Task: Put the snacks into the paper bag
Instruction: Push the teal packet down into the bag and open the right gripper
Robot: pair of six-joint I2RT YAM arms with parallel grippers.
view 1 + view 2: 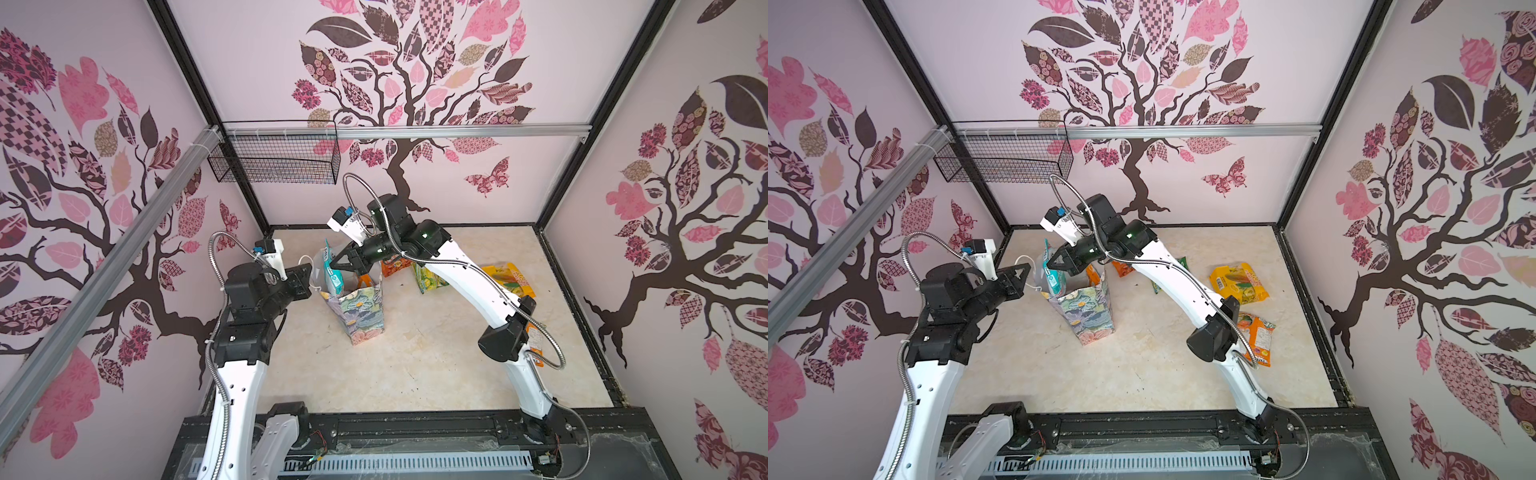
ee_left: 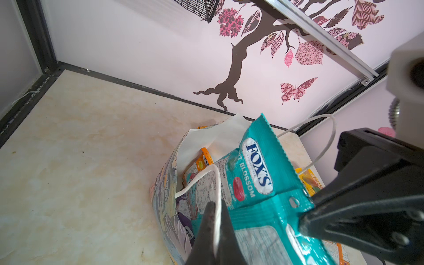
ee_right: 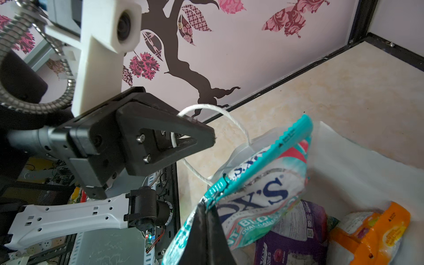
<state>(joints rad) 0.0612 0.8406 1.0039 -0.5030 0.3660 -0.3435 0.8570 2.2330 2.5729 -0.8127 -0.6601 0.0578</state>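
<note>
above the paper bag [image 1: 361, 309], right gripper [image 1: 329, 266] clamps teal fox's packet [image 2: 257, 169] to drop in; left gripper [image 2: 215, 207] pinches cord handle [image 3: 207, 105], steadying it.

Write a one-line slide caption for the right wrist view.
Right pincer holds a teal candy packet at the mouth of the paper bag; left pincer grips its cord handle.

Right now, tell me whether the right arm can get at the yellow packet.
Probably not yet: the right gripper is shut on the teal packet over the paper bag. The yellow packet itself lies uncovered.
</note>
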